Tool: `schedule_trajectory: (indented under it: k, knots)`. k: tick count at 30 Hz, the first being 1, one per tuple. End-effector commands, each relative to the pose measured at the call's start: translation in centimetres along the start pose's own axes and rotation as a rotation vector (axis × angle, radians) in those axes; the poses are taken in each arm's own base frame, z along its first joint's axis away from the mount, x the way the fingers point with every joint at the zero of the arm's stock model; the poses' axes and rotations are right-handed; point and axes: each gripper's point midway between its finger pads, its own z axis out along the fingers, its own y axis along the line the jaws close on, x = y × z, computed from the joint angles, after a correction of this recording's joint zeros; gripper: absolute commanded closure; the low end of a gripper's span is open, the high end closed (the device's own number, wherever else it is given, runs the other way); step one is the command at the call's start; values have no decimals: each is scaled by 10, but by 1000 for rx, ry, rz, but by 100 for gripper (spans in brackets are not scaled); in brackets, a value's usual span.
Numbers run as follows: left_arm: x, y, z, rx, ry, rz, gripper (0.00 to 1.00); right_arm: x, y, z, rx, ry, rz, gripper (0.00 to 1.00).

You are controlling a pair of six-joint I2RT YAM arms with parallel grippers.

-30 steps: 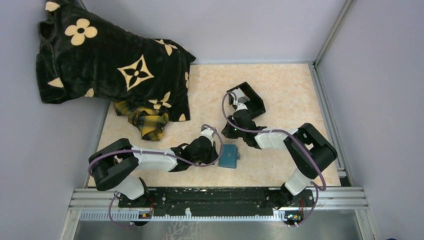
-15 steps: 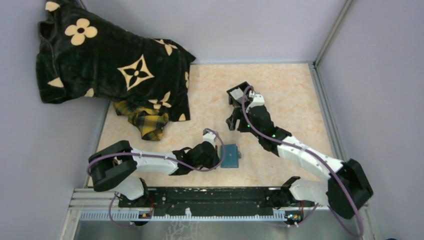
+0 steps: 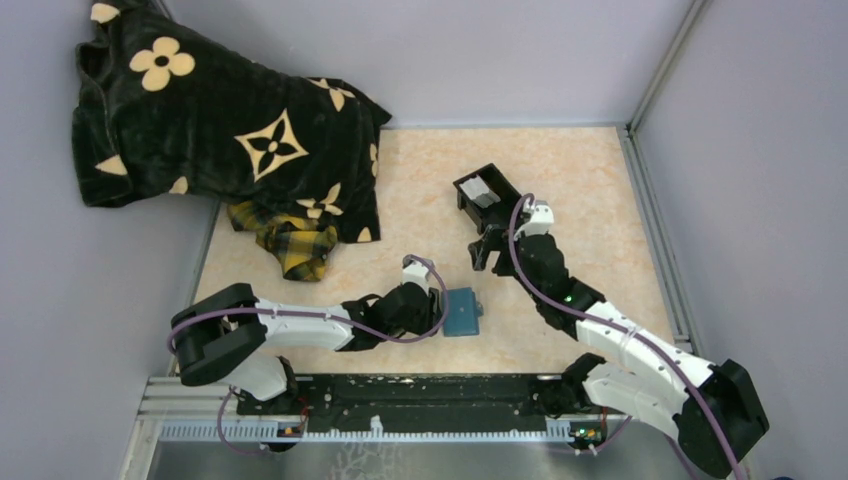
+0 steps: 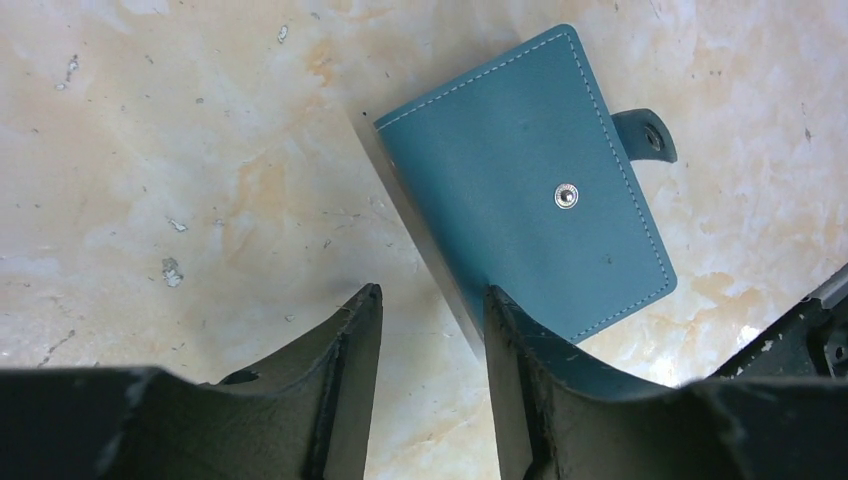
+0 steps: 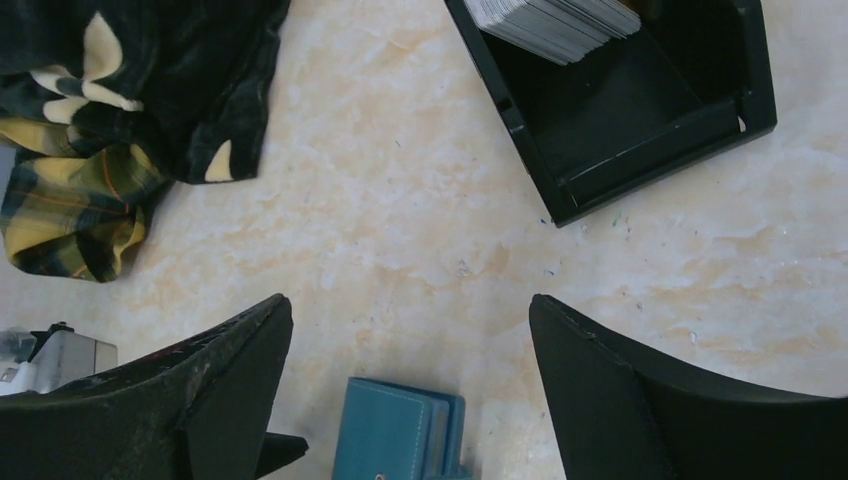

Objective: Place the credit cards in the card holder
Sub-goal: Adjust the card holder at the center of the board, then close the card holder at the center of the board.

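The blue card holder (image 3: 461, 311) lies shut on the table, its snap tab (image 4: 645, 135) sticking out at one side. My left gripper (image 3: 436, 309) sits at its left edge, jaws partly open over bare table. In the left wrist view the left gripper (image 4: 430, 295) has one finger (image 4: 515, 345) overlapping the card holder (image 4: 530, 190) at its near corner. The credit cards (image 5: 555, 20) stand stacked in a black box (image 5: 620, 110). My right gripper (image 5: 410, 300) hangs wide open and empty between the box and the card holder (image 5: 400, 430).
A black cloth with cream flower shapes (image 3: 230, 130) and a yellow plaid cloth (image 3: 285, 240) cover the far left of the table. The black box (image 3: 490, 195) stands at the back centre. Walls and a metal frame close in the table's sides.
My right gripper has opened wide and risen away from the card holder, its elbow swinging right. My left gripper has opened partly beside the card holder.
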Motion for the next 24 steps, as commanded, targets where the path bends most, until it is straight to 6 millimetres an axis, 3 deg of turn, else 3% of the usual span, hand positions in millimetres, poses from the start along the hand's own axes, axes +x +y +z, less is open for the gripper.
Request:
schedule_trajectory:
  k: [1,3,5,17,24]
  knots:
    - [-12,-3,-2,-4,-43,18,51,-16,0,3,14,-34,-41,18]
    - [-13,-3,-3,1,-52,11,50,-1,-3,3,29,53,-74,28]
    - [-13,-3,-3,7,-61,6,50,16,-3,1,24,127,-81,31]
    - [-10,-12,5,39,-47,12,49,73,5,-22,69,304,-141,35]
    - [-2,-9,8,39,-27,0,49,97,5,-27,117,365,-157,45]
